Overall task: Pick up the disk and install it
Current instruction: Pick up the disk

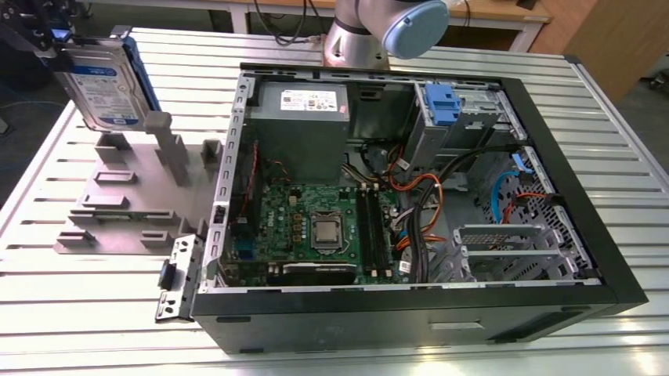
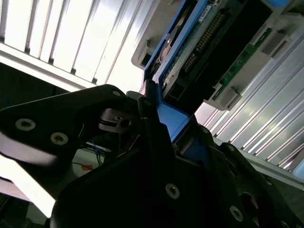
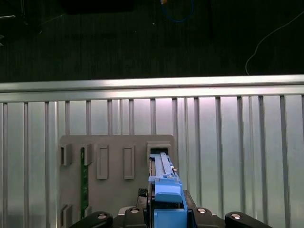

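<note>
Gripper [image 1: 52, 39] is clamped on the top edge of the disk [image 1: 103, 78], at the exterior view's upper left. The disk hangs on edge, slightly tilted, its low end at the stand [image 1: 125, 196]; contact unclear. Open case [image 1: 418, 305] sits beside the stand. Arm joint [image 1: 413, 23] is behind the case.

Shiny metal disk [image 1: 99, 82], matt plastic stand [image 1: 131, 205]
</note>
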You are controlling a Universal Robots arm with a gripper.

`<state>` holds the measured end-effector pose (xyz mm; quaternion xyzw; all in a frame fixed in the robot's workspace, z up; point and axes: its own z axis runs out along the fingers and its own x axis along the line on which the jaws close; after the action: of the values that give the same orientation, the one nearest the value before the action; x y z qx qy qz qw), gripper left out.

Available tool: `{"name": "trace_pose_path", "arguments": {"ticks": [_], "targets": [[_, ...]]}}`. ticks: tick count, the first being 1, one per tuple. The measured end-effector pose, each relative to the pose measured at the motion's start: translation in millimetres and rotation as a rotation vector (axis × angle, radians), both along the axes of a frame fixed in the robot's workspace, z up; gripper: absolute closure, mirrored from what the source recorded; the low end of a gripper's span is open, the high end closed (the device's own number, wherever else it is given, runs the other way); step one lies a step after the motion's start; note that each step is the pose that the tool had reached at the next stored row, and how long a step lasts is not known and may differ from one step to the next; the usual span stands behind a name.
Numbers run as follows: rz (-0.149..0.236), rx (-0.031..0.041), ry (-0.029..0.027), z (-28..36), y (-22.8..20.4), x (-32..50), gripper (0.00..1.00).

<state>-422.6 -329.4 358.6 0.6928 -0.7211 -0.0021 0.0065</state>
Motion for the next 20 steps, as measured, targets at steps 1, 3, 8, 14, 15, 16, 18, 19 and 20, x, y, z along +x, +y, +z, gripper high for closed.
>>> {"name": "trace_pose_path", "arguments": {"ticks": [1,3,8,14,15,16,18,19,20], "targets": [[0.000,0.0000,0.0000,0.5,0.0,0.0,0.64],[0.000,-0.0002,0.0000,1.5,0.0,0.0,0.64],[0.000,-0.0002,0.0000,3.7,0.0,0.0,0.64],[0.000,-0.0003,0.0001,6.6,0.0,0.0,0.64],[0.000,-0.0003,0.0000,6.9,0.0,0.0,0.64],[0.000,-0.0003,-0.0001,7.3,0.0,0.0,0.64],[0.000,-0.0003,0.0000,8.2,0.0,0.0,0.64],[0.000,-0.0003,0.0001,8.7,0.0,0.0,0.64],[0.000,-0.0003,0.0000,9.3,0.0,0.0,0.64]]}}
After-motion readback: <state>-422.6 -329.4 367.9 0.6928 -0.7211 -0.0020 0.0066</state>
